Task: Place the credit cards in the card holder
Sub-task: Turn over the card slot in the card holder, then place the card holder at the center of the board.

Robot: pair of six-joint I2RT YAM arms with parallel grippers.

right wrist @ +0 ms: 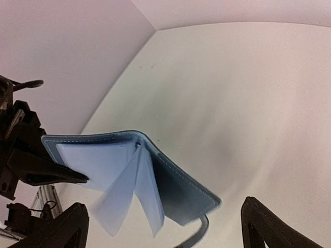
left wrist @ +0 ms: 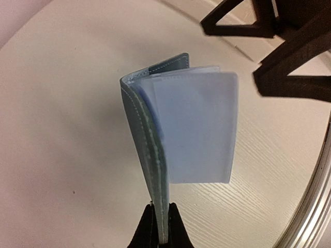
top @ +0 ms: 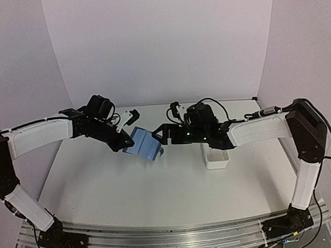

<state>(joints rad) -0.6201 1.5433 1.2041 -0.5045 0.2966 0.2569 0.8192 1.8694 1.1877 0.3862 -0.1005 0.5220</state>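
The left gripper [left wrist: 160, 230] is clamped on the stitched edge of the blue, book-shaped folding card holder [left wrist: 144, 129], held open above the smooth white table [left wrist: 62, 155] with its thin translucent sleeves [left wrist: 201, 129] fanned, while the right gripper [top: 162, 137] stands jaws apart just beside it.

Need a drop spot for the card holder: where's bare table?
Free: the table's near half, from its front edge to the card holder. Crowded: centre, where left gripper and right gripper meet; white tray just right.
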